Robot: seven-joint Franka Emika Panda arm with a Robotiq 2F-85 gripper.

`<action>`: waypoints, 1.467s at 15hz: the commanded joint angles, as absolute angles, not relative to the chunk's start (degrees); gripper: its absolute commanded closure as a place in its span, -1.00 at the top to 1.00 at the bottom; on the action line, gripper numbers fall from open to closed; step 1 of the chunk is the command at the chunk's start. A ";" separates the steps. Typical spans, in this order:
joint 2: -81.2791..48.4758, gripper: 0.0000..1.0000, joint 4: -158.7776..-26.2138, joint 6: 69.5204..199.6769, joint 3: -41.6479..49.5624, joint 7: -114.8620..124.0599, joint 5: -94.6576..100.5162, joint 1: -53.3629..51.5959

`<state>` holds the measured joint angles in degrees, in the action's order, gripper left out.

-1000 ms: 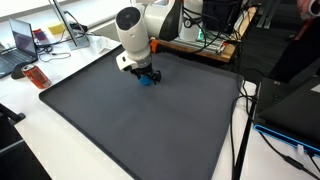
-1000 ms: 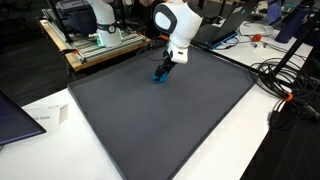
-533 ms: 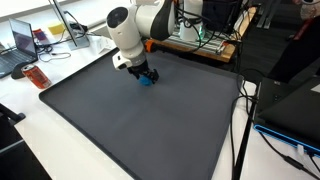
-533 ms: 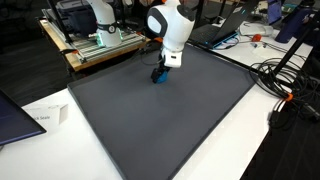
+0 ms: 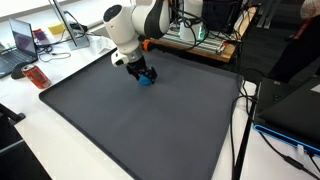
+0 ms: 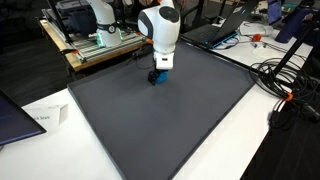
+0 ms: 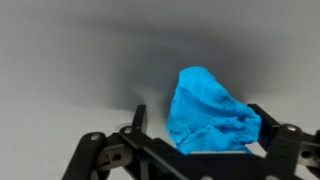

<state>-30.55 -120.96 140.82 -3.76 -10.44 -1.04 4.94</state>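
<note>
Arm bends over, claw points down, low over mat. Claw's wide open, holding nothing. Blue lump sits right under it, btw the fingers.

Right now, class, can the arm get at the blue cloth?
Probably yes: the arm hangs right over the blue cloth, open fingers either side of it, and nothing on the mat stands between.
</note>
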 commanded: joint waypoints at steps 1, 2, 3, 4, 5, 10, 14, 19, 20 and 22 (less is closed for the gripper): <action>-27.75 1.00 -125.77 145.62 -5.96 -16.09 -5.38 8.06; -27.31 1.00 -126.63 146.70 -6.39 -17.24 -6.17 8.68; -26.87 1.00 -127.62 148.01 -6.78 -18.38 -6.82 9.26; -26.45 1.00 -128.45 148.98 -7.34 -19.58 -7.68 9.94; -26.06 1.00 -129.28 150.03 -7.84 -20.62 -8.36 10.53; -22.98 1.00 -133.92 155.57 -11.06 -25.84 -11.60 13.49; -21.24 1.00 -136.67 159.19 -13.95 -28.99 -14.60 15.82; -20.19 1.00 -139.45 164.34 -18.19 -32.79 -18.81 19.20; -20.13 1.00 -139.91 165.69 -19.17 -33.25 -19.50 19.92; -20.15 1.00 -140.79 168.51 -20.61 -32.95 -20.15 21.09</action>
